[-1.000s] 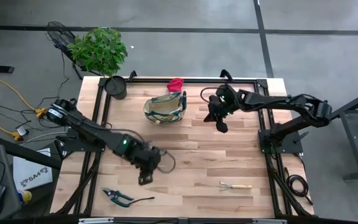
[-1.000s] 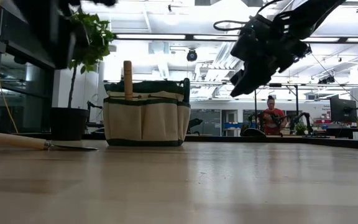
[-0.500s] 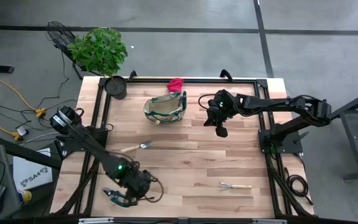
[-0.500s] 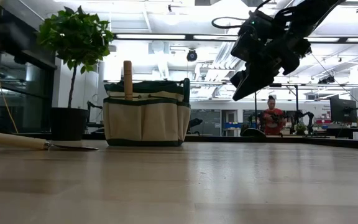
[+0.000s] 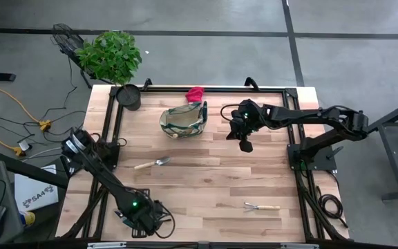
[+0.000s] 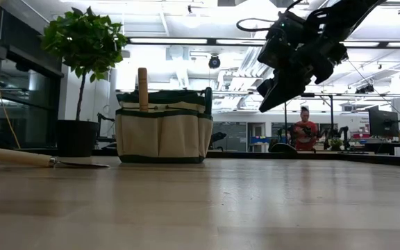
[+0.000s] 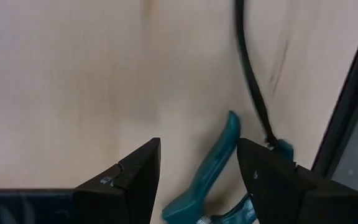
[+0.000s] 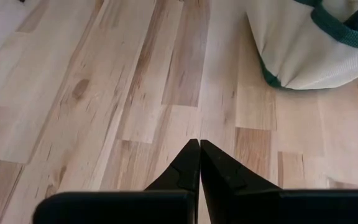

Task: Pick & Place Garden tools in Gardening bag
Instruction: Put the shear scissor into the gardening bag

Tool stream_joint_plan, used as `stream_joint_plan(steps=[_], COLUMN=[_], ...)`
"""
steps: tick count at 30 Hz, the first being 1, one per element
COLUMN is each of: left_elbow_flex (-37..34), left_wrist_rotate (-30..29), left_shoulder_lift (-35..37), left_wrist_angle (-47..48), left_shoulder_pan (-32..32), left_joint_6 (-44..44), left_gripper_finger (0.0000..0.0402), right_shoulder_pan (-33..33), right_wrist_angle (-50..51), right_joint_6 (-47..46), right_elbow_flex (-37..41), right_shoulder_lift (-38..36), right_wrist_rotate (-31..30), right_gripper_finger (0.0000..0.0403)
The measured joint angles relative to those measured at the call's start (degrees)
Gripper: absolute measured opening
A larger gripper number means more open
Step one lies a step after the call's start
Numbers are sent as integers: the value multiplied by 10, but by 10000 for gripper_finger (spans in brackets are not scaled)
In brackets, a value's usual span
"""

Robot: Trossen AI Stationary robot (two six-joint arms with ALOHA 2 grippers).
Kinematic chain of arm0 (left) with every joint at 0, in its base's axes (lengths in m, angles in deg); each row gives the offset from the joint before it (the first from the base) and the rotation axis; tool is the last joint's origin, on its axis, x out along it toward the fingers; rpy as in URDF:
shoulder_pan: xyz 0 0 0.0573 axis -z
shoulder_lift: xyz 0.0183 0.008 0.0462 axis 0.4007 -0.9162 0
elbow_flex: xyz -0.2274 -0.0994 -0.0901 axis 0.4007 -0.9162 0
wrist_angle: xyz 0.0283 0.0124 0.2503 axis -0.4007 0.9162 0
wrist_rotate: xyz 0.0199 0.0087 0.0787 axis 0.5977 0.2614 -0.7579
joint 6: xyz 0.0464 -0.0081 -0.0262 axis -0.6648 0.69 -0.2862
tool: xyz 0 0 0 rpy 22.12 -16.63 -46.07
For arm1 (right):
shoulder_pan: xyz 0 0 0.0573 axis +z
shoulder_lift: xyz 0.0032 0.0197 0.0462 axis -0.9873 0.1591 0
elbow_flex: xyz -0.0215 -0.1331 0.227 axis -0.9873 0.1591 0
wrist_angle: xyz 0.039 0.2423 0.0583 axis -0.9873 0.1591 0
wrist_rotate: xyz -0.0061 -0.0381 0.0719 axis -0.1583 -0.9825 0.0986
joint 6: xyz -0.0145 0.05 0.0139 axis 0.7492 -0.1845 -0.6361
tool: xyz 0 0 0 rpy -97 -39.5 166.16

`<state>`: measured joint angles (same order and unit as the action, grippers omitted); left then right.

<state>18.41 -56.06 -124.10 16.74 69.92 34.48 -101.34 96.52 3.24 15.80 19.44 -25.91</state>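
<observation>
Left gripper [image 7: 197, 177], fingers spread, hangs low over the green-black pruners [image 7: 213, 168] at the worktop's [image 5: 206, 173] near edge, well apart from the gardening bag [image 5: 184, 119]. Right gripper [image 5: 246, 145], fingers pressed together, hangs raised beside the bag. Trowel [image 5: 152, 164] lies between the bag and the pruners.

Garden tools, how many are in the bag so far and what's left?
One wooden handle already stands in the gardening bag. In hand: the left pincer is open right over the green pruners, not gripping yet. The trowel, the mini rake and the red glove behind the bag remain. The right pincer hangs shut beside the bag.
</observation>
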Motion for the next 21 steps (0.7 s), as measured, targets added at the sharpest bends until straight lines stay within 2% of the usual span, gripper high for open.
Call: stream_joint_plan(steps=[4,11,14,16,21], left_elbow_flex=[-1,-1,-1,-1,-1], left_wrist_rotate=[20,23,21,22,17], left_shoulder_lift=[-1,-1,-1,-1,-1], left_wrist_angle=[-2,-1,0,0,4], left_shoulder_pan=[2,11,11,11,11], left_joint_6=[3,3,8,8,8], left_gripper_finger=[207,207,207,207,207], right_shoulder_pan=[0,0,0,0,0], right_wrist_angle=[0,0,-8,-31,-132], right_joint_6=[0,2,19,28,22], right_elbow_flex=[0,0,0,3,48], right_shoulder_lift=[0,0,0,0,0], right_wrist_rotate=[1,1,23,44,49], right_gripper_finger=[3,3,3,3,3])
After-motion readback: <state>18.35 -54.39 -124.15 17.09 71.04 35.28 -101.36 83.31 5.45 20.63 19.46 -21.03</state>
